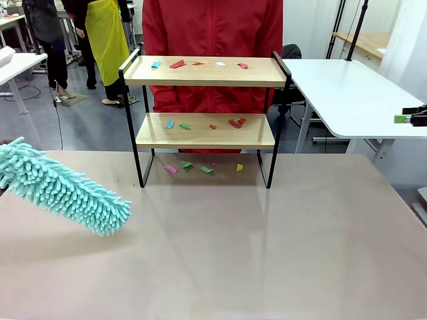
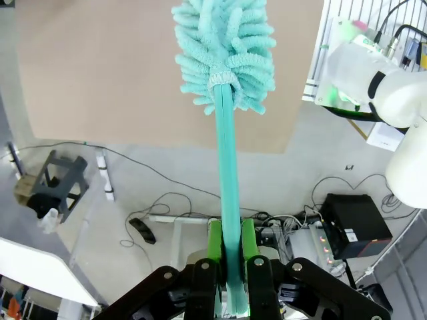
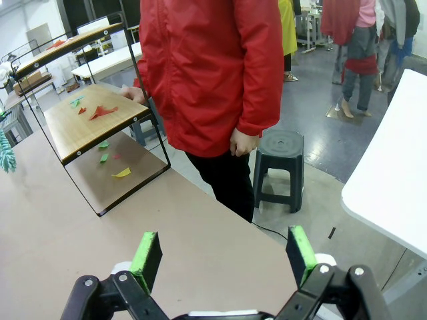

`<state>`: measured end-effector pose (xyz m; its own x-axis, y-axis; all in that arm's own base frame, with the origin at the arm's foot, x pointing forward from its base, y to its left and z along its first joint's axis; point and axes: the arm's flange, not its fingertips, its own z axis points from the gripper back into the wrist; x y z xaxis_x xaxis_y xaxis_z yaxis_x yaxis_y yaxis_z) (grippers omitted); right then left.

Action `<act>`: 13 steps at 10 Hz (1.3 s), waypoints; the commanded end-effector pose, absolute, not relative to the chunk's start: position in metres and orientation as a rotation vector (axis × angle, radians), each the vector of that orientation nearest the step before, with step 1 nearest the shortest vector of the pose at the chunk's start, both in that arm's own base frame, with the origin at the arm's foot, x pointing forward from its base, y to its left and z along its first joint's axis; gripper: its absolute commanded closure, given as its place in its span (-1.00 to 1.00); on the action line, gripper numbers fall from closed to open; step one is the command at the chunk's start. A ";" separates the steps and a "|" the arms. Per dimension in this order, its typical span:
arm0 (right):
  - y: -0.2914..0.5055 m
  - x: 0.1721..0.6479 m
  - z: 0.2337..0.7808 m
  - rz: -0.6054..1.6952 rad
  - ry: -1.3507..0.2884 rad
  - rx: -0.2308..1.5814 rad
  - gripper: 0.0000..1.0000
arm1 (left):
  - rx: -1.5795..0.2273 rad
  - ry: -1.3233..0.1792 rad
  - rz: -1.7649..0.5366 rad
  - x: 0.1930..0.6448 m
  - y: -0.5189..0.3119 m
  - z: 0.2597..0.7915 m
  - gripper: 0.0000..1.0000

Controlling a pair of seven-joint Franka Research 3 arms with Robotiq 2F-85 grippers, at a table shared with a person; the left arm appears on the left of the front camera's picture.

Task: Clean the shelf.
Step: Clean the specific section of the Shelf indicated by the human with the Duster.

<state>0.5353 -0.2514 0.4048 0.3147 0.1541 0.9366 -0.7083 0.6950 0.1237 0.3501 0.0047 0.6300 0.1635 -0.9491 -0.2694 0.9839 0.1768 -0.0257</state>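
The shelf (image 1: 153,133) stands at the table's far middle, two wooden boards in a black frame; it also shows at the upper left of the right wrist view (image 3: 80,133). Coloured paper scraps (image 1: 177,64) lie on both boards and on the table beneath. A teal fluffy duster (image 1: 63,187) hangs tilted over the table's left side, well short of the shelf. My left gripper (image 2: 227,267) is shut on the duster (image 2: 227,47) handle. My right gripper (image 3: 225,257) stands open with nothing in it beyond the table's right end, seen at the right edge (image 1: 404,116).
A person in a red jacket (image 1: 212,27) stands right behind the shelf, one hand (image 3: 243,143) hanging down. A white side table (image 1: 347,93) is at the right, and a dark stool (image 3: 280,150) stands on the floor. The brown table (image 1: 267,253) spreads in front.
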 end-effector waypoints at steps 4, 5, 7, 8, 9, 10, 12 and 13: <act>-0.250 0.534 0.406 0.616 -1.115 0.586 -1.00 | 0.170 0.240 -1.383 0.349 0.006 0.633 0.74; -0.250 0.534 0.406 0.616 -1.115 0.586 -1.00 | 0.170 0.240 -1.383 0.349 0.006 0.633 0.74; -0.250 0.534 0.406 0.616 -1.115 0.586 -1.00 | 0.170 0.240 -1.383 0.349 0.006 0.633 0.74; -0.250 0.534 0.406 0.616 -1.115 0.586 -1.00 | 0.170 0.240 -1.383 0.349 0.006 0.633 0.74; -0.250 0.534 0.406 0.616 -1.115 0.586 -1.00 | 0.170 0.240 -1.383 0.349 0.006 0.633 0.74; -0.250 0.534 0.406 0.616 -1.115 0.586 -1.00 | 0.170 0.240 -1.383 0.349 0.006 0.633 0.74; -0.250 0.534 0.406 0.616 -1.115 0.586 -1.00 | 0.170 0.240 -1.383 0.349 0.006 0.633 0.74; -0.250 0.534 0.406 0.616 -1.115 0.586 -1.00 | 0.170 0.240 -1.383 0.349 0.006 0.633 0.74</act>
<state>0.5353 -0.2514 0.4048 0.3147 0.1541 0.9366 -0.7083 0.6950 0.1236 0.3501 0.0047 0.6300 0.1635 -0.9490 -0.2694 0.9839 0.1769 -0.0257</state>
